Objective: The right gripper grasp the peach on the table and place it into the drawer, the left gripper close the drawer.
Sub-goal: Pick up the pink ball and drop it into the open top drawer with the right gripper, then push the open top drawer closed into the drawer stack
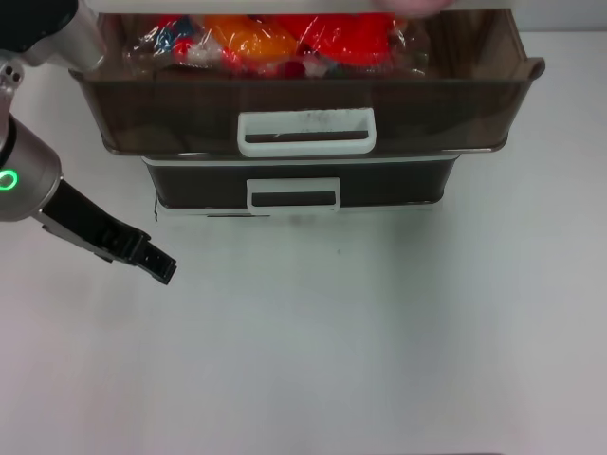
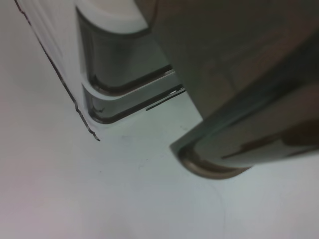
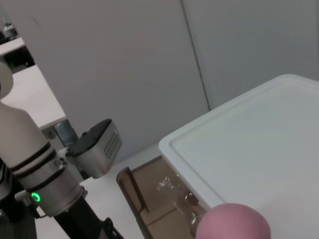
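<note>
Brown translucent drawer (image 1: 303,104) stands pulled out in the head view, white loop handle (image 1: 306,132) facing front, red and orange packets (image 1: 275,40) inside. Left gripper (image 1: 152,261) hangs low over the table (image 1: 379,341), left of the cabinet and apart from it; fingers look closed together.

Left wrist view: drawer's rounded corner (image 2: 214,167) overhangs the table, lower cabinet edge (image 2: 114,94) behind.

Right wrist view: pink peach (image 3: 233,221) sits close at the frame edge, above the white cabinet top (image 3: 249,144) and open drawer (image 3: 149,199). Right gripper's fingers seem closed on the peach.
</note>
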Robot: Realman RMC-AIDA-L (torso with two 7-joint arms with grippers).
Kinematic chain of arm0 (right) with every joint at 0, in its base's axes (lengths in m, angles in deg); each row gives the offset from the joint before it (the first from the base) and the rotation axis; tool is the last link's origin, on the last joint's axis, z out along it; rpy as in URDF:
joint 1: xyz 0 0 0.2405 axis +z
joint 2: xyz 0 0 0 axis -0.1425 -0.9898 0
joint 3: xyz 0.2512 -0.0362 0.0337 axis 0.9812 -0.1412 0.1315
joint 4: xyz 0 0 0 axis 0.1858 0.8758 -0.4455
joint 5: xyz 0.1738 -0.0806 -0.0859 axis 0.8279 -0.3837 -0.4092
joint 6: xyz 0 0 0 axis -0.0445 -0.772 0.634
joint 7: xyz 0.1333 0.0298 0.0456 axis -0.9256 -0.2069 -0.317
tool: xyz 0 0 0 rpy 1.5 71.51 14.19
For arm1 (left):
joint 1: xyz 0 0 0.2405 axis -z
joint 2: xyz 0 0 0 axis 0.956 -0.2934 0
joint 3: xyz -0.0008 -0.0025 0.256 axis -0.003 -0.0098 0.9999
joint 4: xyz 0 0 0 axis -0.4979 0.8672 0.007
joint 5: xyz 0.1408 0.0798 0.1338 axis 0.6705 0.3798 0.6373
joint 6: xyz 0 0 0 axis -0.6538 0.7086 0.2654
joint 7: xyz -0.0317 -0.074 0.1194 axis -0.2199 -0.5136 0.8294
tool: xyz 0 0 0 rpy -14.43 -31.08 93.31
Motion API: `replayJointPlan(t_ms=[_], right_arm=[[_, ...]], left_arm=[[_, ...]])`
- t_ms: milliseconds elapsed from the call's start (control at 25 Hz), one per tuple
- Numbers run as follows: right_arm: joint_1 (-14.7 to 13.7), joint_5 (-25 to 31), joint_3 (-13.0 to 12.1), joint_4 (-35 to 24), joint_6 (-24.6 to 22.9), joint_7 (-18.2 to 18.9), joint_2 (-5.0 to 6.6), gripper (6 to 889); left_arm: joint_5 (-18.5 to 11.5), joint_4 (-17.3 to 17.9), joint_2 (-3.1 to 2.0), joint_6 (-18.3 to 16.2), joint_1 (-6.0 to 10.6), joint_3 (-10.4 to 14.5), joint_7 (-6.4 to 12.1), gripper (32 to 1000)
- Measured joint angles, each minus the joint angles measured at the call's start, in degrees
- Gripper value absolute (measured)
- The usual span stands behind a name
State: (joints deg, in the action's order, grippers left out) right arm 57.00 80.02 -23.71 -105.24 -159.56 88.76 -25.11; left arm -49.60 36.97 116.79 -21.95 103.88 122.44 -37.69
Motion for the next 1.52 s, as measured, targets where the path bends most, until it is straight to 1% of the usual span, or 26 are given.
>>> replayJointPlan(t_ms=[160, 280, 360, 440, 520, 960, 1160, 1400, 1520], right_arm=[[2.3, -4.0, -0.6, 0.2, 0.6, 0.1, -2.05, 78], [3.3, -5.5, -1.6, 0.3, 0.9, 0.2, -2.73, 86], [3.7, -6.3, -2.4, 0.3, 1.0, 0.2, -3.44, 91], [3.9, -7.0, -2.6, 0.3, 1.3, 0.3, -4.14, 97], [4.0, -7.2, -2.7, 0.0, 1.3, 0.4, -4.44, 102], [4.2, -6.6, -2.8, -0.5, 0.8, 1.4, -4.60, 520], [3.9, -6.5, -2.8, -1.3, 0.7, 1.3, -4.60, 733], [3.6, -6.5, -2.8, -2.7, 0.6, 1.0, -4.60, 866], [3.6, -6.6, -2.8, -2.8, 0.6, 0.9, -4.60, 866]], left_arm=[[0.0, 0.0, 0.02, -0.1, 0.20, 0.1, -0.11, 816], [0.0, 0.0, 0.04, -0.1, 0.22, 0.2, -0.21, 816], [0.0, 0.0, 0.04, -0.1, 0.22, 0.2, -0.28, 815], [0.0, 0.0, 0.05, -0.1, 0.22, 0.2, -0.30, 815], [0.0, 0.0, 0.05, -0.2, 0.21, 0.2, -0.31, 815], [0.0, 0.0, 0.05, -0.2, -0.21, 0.0, -0.19, 816], [0.0, 0.0, 0.05, -0.2, -0.26, 0.0, -0.14, 815], [0.0, 0.0, 0.05, -0.2, -0.36, 0.0, -0.13, 815], [0.0, 0.0, 0.05, -0.2, -0.36, 0.0, -0.13, 815]])
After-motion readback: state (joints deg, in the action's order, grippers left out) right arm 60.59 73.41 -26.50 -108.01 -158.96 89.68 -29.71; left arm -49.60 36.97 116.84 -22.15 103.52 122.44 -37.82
